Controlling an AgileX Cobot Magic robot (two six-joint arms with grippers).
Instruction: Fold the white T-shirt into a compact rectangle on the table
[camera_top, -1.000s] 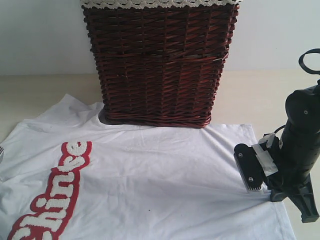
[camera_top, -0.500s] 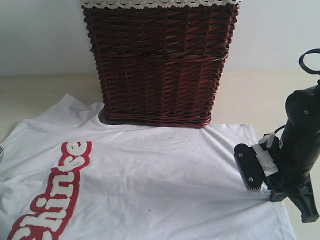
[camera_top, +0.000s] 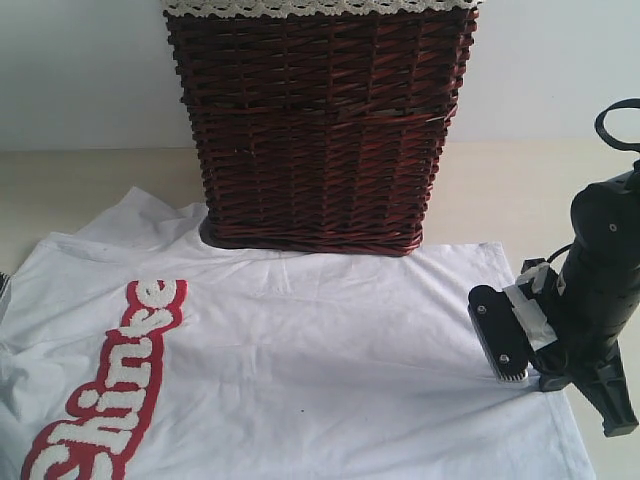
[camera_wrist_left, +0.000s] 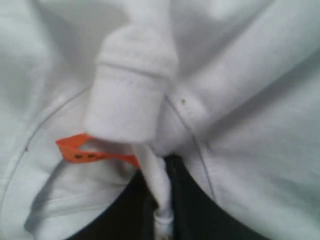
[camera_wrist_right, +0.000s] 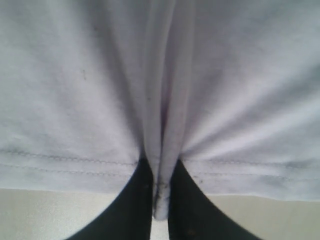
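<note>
White cotton fills both wrist views, and only these views show the grips. In the left wrist view we find the left gripper (camera_wrist_left: 161, 170) clamped on a pinch of the white T-shirt (camera_wrist_left: 260, 125) at the collar. A small orange tag (camera_wrist_left: 82, 150) sits just beside it, and a thick roll of collar fabric (camera_wrist_left: 132, 95) bunches beyond the black fingers. In the right wrist view the right gripper (camera_wrist_right: 160, 169) is closed on a narrow fold at the double-stitched hem, with the pale table (camera_wrist_right: 60, 215) showing past the edge.

The exterior view shows neither pinch clearly, but it alone gives the layout. We record the shirt lying spread on the beige tabletop, its far edge meeting the foot of a dark brown wicker basket (camera_top: 320, 130). A lace-edged liner (camera_top: 320, 6) runs along the basket's rim. The right arm stands at the shirt's right edge.

Fuzzy white letters on a red patch (camera_top: 110, 385) run diagonally across the left part. The fabric is smooth with shallow creases and faint dark specks. The basket is boxy, with a coarse, ribbed weave.
</note>
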